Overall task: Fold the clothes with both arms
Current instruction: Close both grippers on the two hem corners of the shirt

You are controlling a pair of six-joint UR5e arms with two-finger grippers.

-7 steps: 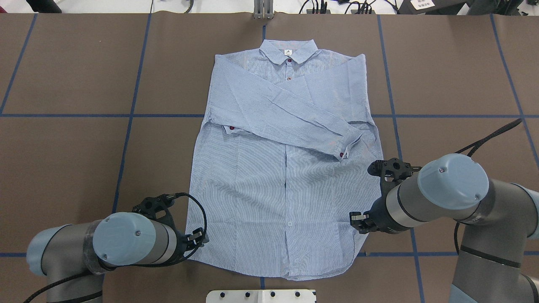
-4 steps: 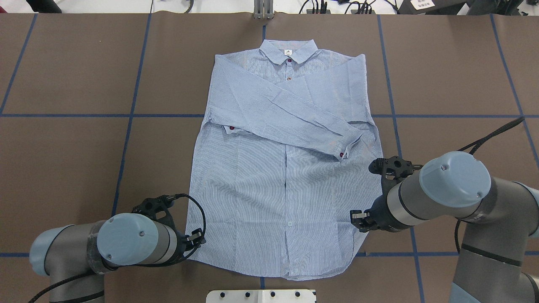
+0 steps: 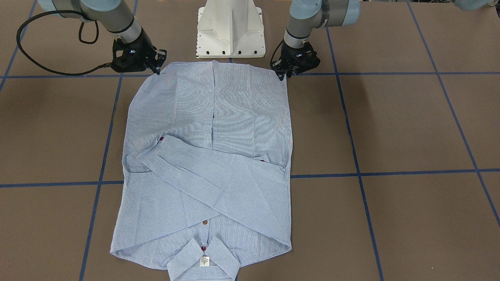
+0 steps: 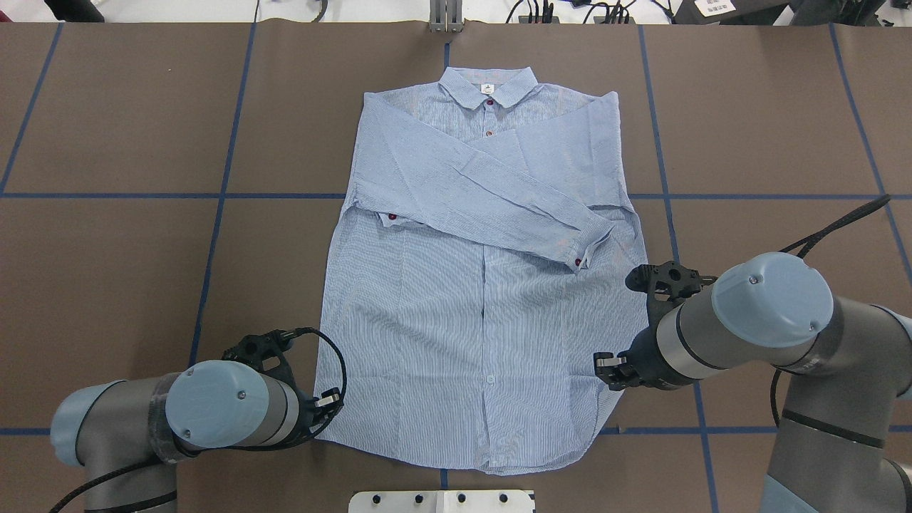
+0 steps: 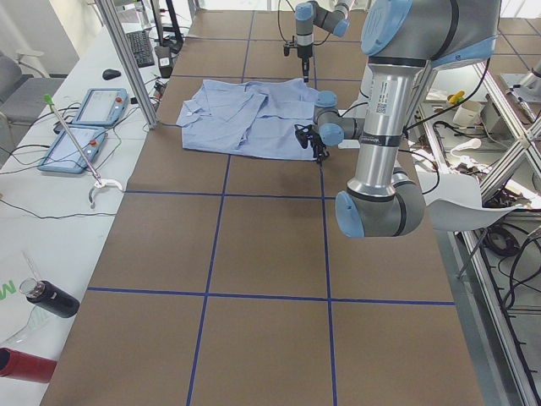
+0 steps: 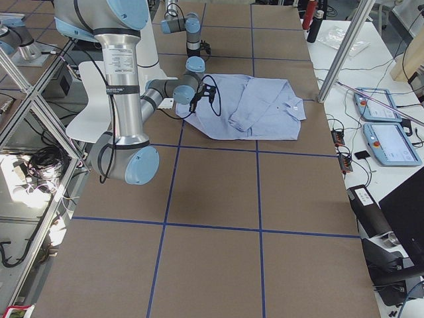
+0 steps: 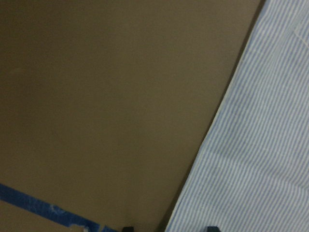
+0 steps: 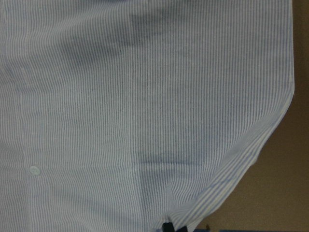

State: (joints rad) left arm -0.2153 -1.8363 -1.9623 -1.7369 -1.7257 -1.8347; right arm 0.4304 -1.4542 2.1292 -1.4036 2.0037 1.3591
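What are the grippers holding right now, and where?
The right gripper holds a hem corner of the shirt, lifted off the desk. The rest lies flat; the left gripper straddles its hem corner with jaws apart, the right gripper is closed on the other corner.

I'm looking at a brown desk (image 4: 114, 285) gridded with blue tape (image 4: 142, 194); upper left in the left-side view, a white bench (image 5: 25, 245) carries teach pendants (image 5: 103, 106).

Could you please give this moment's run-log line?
shirt: flat, sleeves crossed | left gripper: open at hem corner | right gripper: holding other hem corner
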